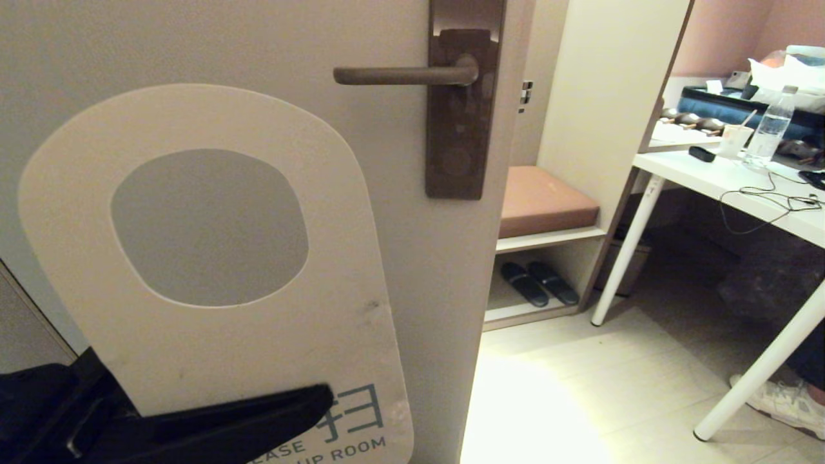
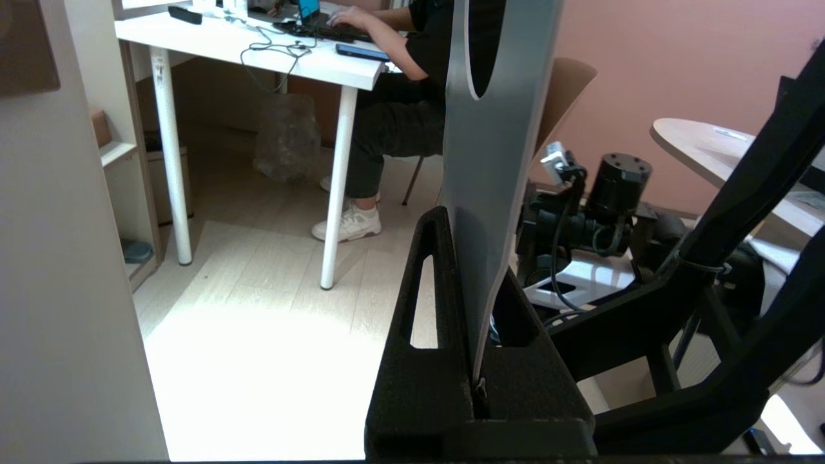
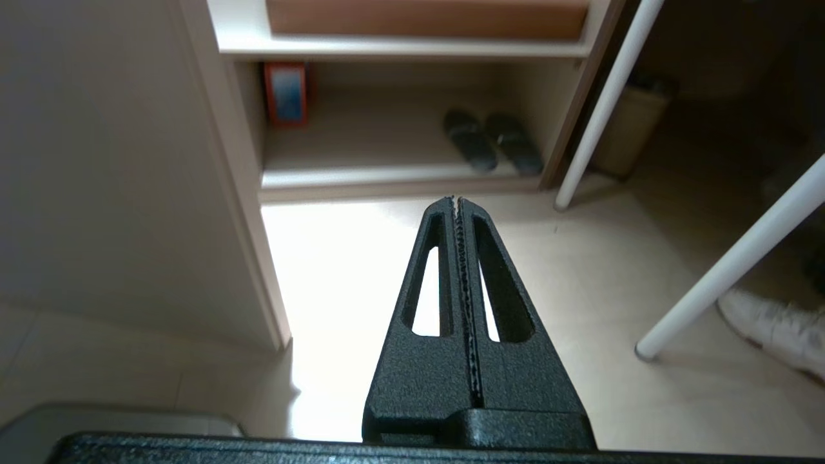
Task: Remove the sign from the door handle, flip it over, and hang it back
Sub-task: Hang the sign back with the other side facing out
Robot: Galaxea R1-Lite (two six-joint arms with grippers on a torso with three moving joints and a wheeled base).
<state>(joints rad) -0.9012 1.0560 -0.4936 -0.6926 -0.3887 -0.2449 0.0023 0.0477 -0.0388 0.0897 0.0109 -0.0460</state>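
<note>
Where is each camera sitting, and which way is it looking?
Head view: on the robot's head, facing the door handle, with the left gripper holding the sign in front.
Left wrist view: behind the left gripper, looking along the sign's edge toward the white desk.
Right wrist view: behind the shut, empty right gripper, aimed down at the slippers.
Shared: slippers, sign.
</note>
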